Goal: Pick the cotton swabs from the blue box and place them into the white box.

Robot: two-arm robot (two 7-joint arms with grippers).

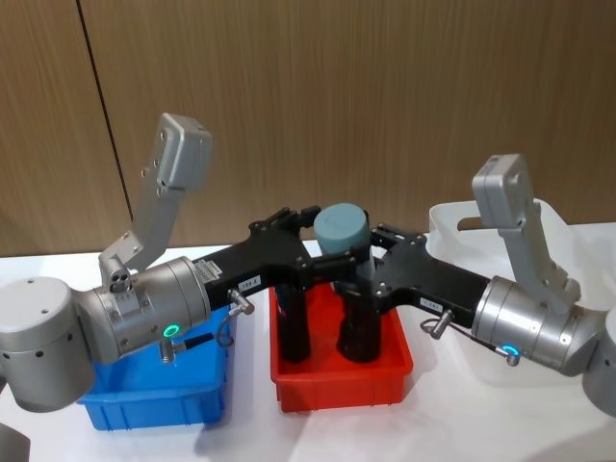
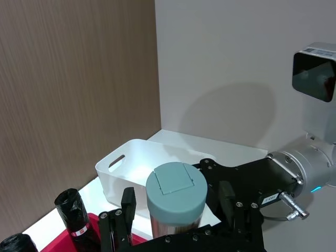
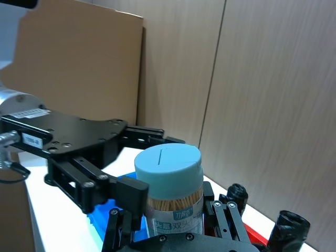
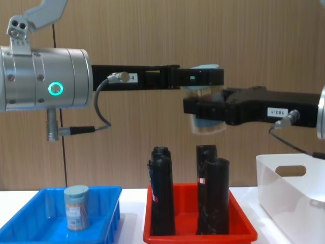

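Hanging in mid-air above the red tray [image 4: 200, 238], one jar of the cotton swabs [image 3: 169, 173] sits between the left claw [image 4: 203, 77] and the right claw [image 4: 200, 109], which meet tip to tip from opposite sides. The left claw crosses the jar just under its lid, and the right claw crosses lower, over the label. In the chest view the black claw bodies hide most of the jar. The right claw is clenched on it, the left claw merely set around it. A second jar [image 4: 76, 207] stands upright in the blue box [image 4: 104, 223], whose left end is cut off. The white box [image 4: 289, 203] is cut off at the right edge, well apart from the raised jar, with open air between them. Black cylinders [image 4: 162, 193] stand in the red tray, their tops clear below both claws. The boxes rest on the table [image 1: 443, 423].
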